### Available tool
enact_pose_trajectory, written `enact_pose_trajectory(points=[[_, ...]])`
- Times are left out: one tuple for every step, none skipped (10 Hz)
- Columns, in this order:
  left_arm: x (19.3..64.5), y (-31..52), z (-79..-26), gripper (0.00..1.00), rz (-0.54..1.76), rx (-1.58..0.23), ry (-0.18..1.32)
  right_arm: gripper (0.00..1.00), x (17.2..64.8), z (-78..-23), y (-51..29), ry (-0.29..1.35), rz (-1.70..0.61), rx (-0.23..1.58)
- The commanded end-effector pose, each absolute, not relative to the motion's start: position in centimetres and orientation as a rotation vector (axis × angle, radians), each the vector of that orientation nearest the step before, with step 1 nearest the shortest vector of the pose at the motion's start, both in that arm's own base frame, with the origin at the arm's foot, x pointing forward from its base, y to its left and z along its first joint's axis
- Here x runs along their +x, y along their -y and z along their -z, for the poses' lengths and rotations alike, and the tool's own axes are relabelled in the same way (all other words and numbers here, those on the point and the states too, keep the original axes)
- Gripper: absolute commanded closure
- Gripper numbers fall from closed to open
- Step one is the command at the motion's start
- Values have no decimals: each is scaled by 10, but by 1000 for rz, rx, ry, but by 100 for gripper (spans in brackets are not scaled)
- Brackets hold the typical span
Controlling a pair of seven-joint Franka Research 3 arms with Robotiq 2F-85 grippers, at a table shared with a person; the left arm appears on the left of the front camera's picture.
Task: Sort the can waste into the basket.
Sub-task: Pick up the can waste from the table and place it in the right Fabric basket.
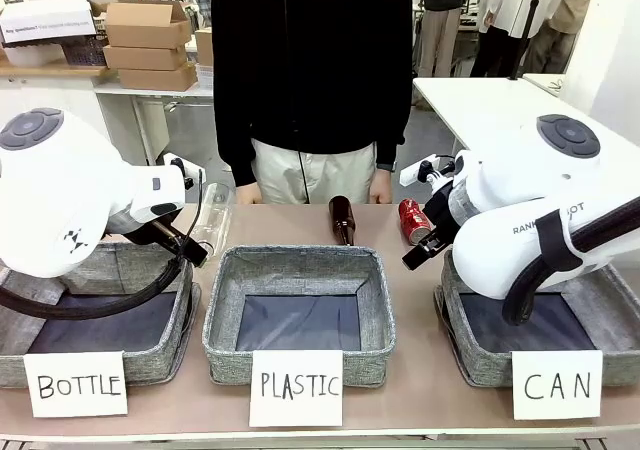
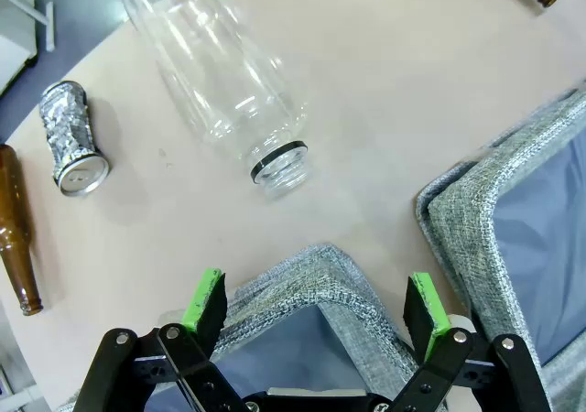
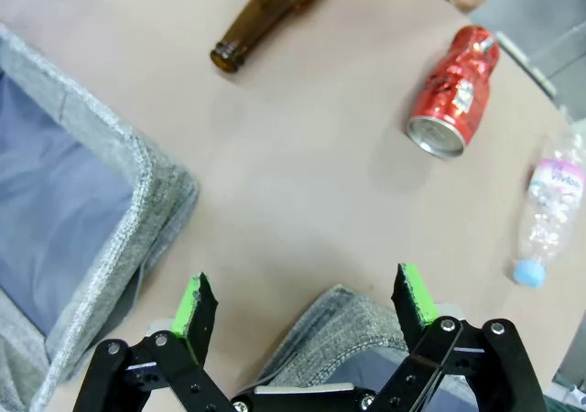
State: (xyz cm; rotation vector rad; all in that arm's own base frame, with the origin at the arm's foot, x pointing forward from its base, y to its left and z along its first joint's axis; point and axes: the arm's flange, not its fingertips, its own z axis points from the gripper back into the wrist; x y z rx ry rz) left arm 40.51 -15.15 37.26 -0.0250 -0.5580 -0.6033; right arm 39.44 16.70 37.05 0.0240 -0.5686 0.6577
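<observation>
Tan bench (image 1: pixel 412 292) runs smooth behind three grey woven baskets; the CAN basket (image 1: pixel 470 358) sits at the robot's right. The left pincer (image 2: pixel 317 282) and right pincer (image 3: pixel 302 279) both gape wide and empty over basket corners. Open bench lies beyond them. A dented red can (image 3: pixel 453 87) lies on its side near the far edge, and a crinkled silver can (image 2: pixel 71 137) lies near the left edge.

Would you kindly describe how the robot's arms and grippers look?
The left arm and right arm are glossy white and rounded, with dark grey caps and black cables; the right bears dark lettering. The left gripper and right gripper have black jaws with green pads.
</observation>
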Motion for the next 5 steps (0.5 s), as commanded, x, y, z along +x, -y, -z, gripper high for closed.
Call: enact_pose_trajectory(points=[[405, 152, -373, 0, 604, -25, 558, 0, 394, -371, -167, 569, -658, 24], [405, 152, -373, 0, 604, -25, 558, 0, 394, -371, -167, 569, -658, 24], [405, 152, -373, 0, 604, -25, 558, 0, 394, -371, -167, 569, -658, 24], [405, 152, -373, 0, 603, -25, 558, 0, 394, -370, -167, 569, -658, 24], [401, 150, -407, 0, 592, -9, 586, 0, 397, -401, -167, 614, -615, 15]])
